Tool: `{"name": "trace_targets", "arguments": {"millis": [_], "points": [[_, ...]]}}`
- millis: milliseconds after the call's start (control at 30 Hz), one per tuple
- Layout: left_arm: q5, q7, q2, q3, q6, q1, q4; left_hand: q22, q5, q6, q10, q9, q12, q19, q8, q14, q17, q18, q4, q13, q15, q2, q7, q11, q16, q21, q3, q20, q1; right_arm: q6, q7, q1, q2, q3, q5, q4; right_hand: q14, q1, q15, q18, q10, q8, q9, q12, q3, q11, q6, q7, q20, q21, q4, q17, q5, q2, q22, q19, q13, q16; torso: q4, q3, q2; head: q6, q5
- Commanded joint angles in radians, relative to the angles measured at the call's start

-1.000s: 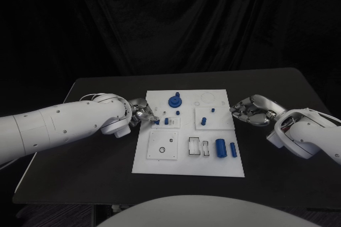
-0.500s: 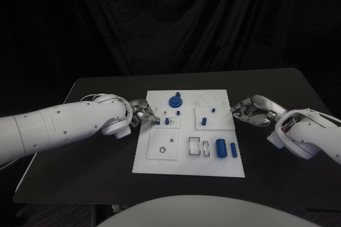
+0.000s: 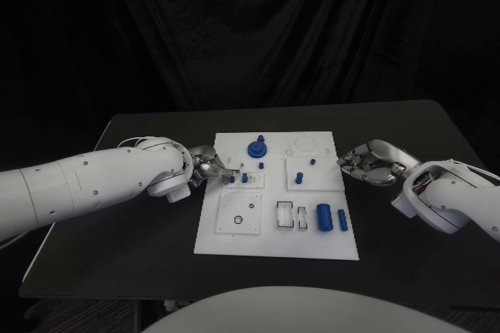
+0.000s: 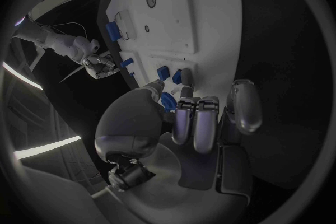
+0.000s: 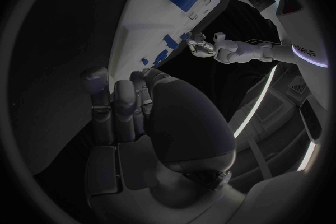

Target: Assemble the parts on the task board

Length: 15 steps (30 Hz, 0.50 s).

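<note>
Here, a white task board (image 3: 276, 235) lies flat in the middle of a black counter (image 3: 125, 253), between the robot's two silver hands.

The left hand (image 3: 209, 167) sits at the board's left edge, near its far half. Its fingertips (image 4: 186, 76) reach over the edge and hold nothing, well above the board. Just beyond those fingertips stand two short blue pegs (image 3: 245, 178), upright in a raised square of the board. Farther from the hand, toward the board's far edge, stands a larger blue round piece with a knob (image 3: 256, 146).

The right hand (image 3: 365, 163) rests at the board's right edge, opposite the left hand. Its fingers (image 5: 115, 106) are curled in close together and hold nothing. Just inside the board from this hand stands another small blue peg (image 3: 298, 178) in its own raised square.

Nearer the robot than the right hand, a thick blue cylinder (image 3: 324, 217) and a thinner blue rod (image 3: 342, 218) lie side by side on the board. Beside them are two rectangular slots (image 3: 285, 214), and nearer the left hand a square plate with a small round hole (image 3: 238, 219).
</note>
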Motion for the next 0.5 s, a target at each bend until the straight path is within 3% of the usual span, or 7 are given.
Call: {"name": "trace_targets", "arguments": {"millis": [33,267,500], "points": [[0.003,-0.051,0.001,-0.007,0.043,-0.008,-0.009,0.079,-0.011,-0.019,0.102,-0.006,0.003,0.003,-0.006,0.104,0.263,0.019,0.001,0.263,0.006,0.007,0.012,0.008,0.007,-0.004,-0.021,0.008,-0.014,0.007,-0.014,-0.003,0.000,0.001,-0.001,0.000,-0.008,0.007,0.001,0.007,-0.005,-0.003,-0.001,-0.004,0.005,0.000,0.007,-0.001,-0.004,-0.004,-0.001,-0.001,0.002,-0.001,0.045,-0.003,-0.001,-0.005,0.0002,0.0001,0.000,0.000,0.001],[0.003,-0.040,0.002,-0.007,0.038,-0.009,-0.013,0.085,-0.066,-0.019,0.102,0.001,0.003,0.006,-0.001,0.104,0.263,0.018,0.005,0.263,0.009,0.052,0.013,0.010,0.007,-0.006,-0.097,0.011,-0.086,0.008,-0.014,-0.003,0.001,0.001,-0.001,0.000,-0.008,0.007,0.001,0.007,-0.005,-0.003,-0.001,-0.004,0.006,0.000,0.008,-0.001,-0.004,-0.004,-0.001,-0.001,0.003,-0.001,0.045,-0.003,-0.001,-0.005,0.0005,0.0001,0.000,0.000,0.002],[0.003,-0.020,0.003,-0.007,0.035,-0.010,-0.015,0.088,-0.065,-0.015,0.102,0.007,0.003,0.007,0.006,0.104,0.263,0.018,0.005,0.263,0.009,0.080,0.012,0.009,0.007,-0.007,-0.138,0.011,-0.116,0.009,-0.014,-0.003,0.002,0.001,-0.001,-0.001,-0.008,0.007,0.001,0.007,-0.005,-0.003,-0.001,-0.004,0.006,0.000,0.008,-0.001,-0.004,-0.004,-0.001,-0.001,0.003,-0.001,0.045,-0.003,-0.001,-0.005,0.0000,0.0002,0.000,0.000,0.003]]}}
